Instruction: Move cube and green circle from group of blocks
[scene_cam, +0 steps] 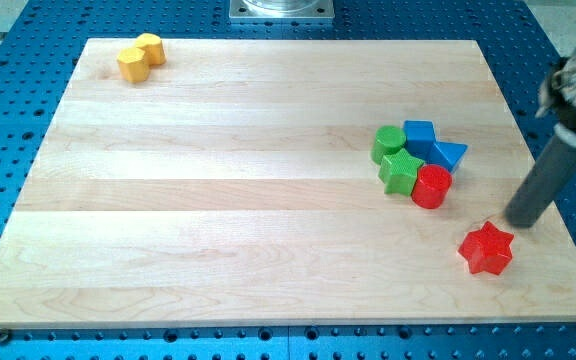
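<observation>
A group of blocks sits at the view's right on the wooden board [268, 180]: a green circle [388, 143], a blue cube [419, 135], a blue triangle [449, 154], a green star [401, 171] and a red cylinder [431, 186], all touching. My tip [521, 221] is to the right of and below the group, apart from it. A red star [486, 249] lies alone just left of and below my tip.
A yellow hexagon [133, 65] and a yellow heart [150, 48] touch each other at the board's top left corner. A blue perforated table [18, 120] surrounds the board. The arm's base [281, 9] is at the view's top.
</observation>
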`<control>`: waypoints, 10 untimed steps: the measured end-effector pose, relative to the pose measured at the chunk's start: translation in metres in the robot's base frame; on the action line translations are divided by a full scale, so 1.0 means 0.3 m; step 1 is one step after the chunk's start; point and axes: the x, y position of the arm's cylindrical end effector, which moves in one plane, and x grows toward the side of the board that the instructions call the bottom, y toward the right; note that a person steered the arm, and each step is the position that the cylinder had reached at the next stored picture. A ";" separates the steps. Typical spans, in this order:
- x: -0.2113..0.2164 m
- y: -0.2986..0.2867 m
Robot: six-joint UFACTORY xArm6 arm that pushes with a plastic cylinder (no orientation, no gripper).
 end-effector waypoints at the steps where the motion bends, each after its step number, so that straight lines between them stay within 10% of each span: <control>1: -0.153 0.096; 3: -0.347 -0.118; 10: -0.356 -0.834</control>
